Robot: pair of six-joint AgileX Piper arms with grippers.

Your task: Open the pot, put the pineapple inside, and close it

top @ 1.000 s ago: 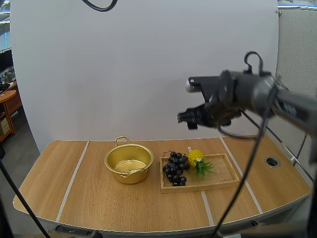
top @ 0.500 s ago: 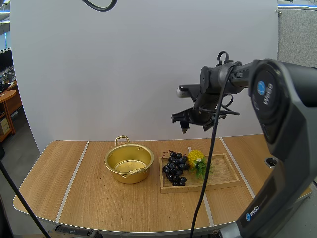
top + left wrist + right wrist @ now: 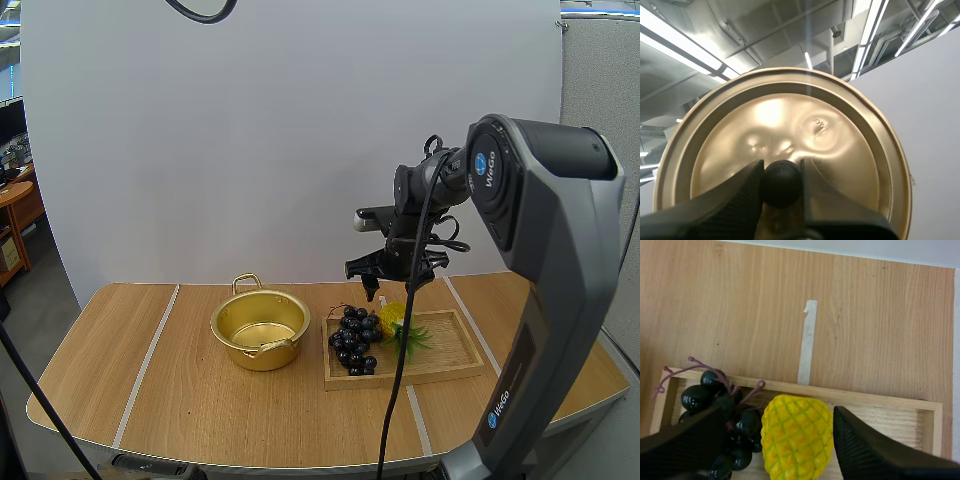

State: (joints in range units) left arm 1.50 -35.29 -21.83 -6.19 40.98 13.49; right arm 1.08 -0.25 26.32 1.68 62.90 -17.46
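Brass-coloured lid, pinched at its knob by the left fingers, is held clear so the pot stands open on the desk. The right fingers, spread wide, hang over the pineapple in the tray beside the grapes, apparently poised to grasp it.

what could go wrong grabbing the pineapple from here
The grapes lie against the pineapple, so the open fingers of the right gripper may snag their stems or drag them along. The left gripper pinches the lid only by its small knob; it might tilt or slip.
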